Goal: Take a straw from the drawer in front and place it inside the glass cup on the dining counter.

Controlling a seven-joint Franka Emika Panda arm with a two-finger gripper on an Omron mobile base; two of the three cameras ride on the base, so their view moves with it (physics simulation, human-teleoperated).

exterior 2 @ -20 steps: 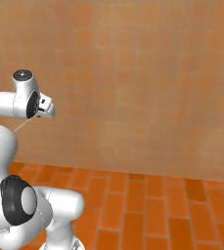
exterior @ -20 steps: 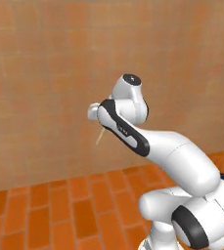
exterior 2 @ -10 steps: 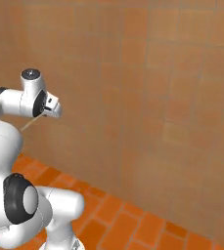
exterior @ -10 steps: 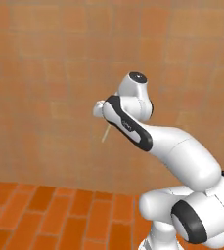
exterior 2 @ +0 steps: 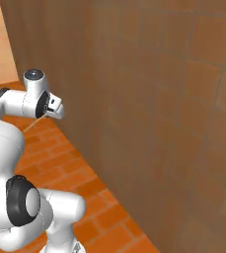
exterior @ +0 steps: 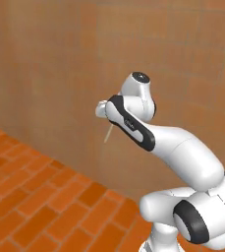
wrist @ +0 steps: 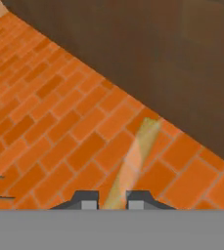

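In the left base view we see our arm rising from the lower right, folded at the elbow, with the forearm running up and left and the wrist bent so the tool point(exterior: 103, 109) sits high in front of a brown tiled wall point(exterior: 45, 64). From under the tool the straw point(exterior: 108, 133) hangs as a thin pale line slanting down and to the left, well above the orange brick floor point(exterior: 40, 197). The fingers are hidden behind the wrist here, so this view does not tell us how they stand.

In the right base view we see the arm from the other side, at the left edge, the tool point(exterior 2: 55, 109) pointing right toward the near wall point(exterior 2: 159, 99). The straw point(exterior 2: 30, 124) shows as a faint thin line slanting down and left below the hand, over the brick floor point(exterior 2: 60, 153).

In the hand view we look down along the tool point(wrist: 112, 199). Its two dark tips stand close together with the straw point(wrist: 133, 161) clamped between them; the straw runs up and slightly right from the tips, blurred and pale, above the brick floor point(wrist: 45, 112). A dark wall point(wrist: 157, 58) crosses the upper right.
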